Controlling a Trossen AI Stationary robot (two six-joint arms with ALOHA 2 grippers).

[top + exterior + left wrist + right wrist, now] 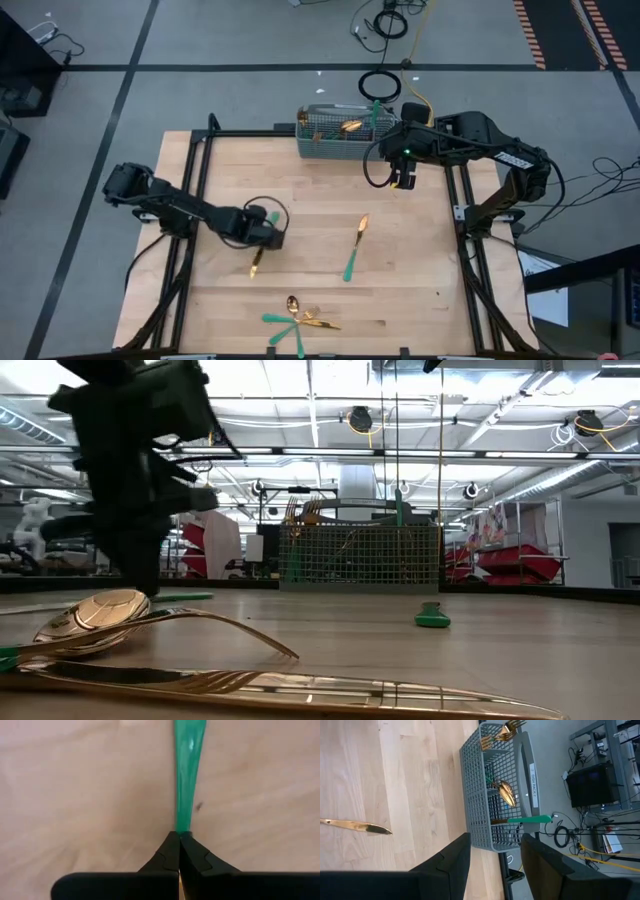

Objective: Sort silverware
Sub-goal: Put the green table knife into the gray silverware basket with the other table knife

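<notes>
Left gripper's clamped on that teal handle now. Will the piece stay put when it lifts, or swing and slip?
The left gripper is shut on the glossy, tapering teal handle, so it may slide. Gripped along its slim length, it might pivot. It looks rigid and light; sagging is unlikely.

Your caddy (335, 138) sits at the table's (420, 260) far edge. One knife (354, 246) lies mid-table, with a small cutlery pile (298, 318) at the near edge.

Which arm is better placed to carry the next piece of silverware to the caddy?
Left. The left gripper is already shut on a teal-handled piece lying on the table. The right gripper hangs open beside the caddy, holding nothing, away from the loose pieces.
</notes>
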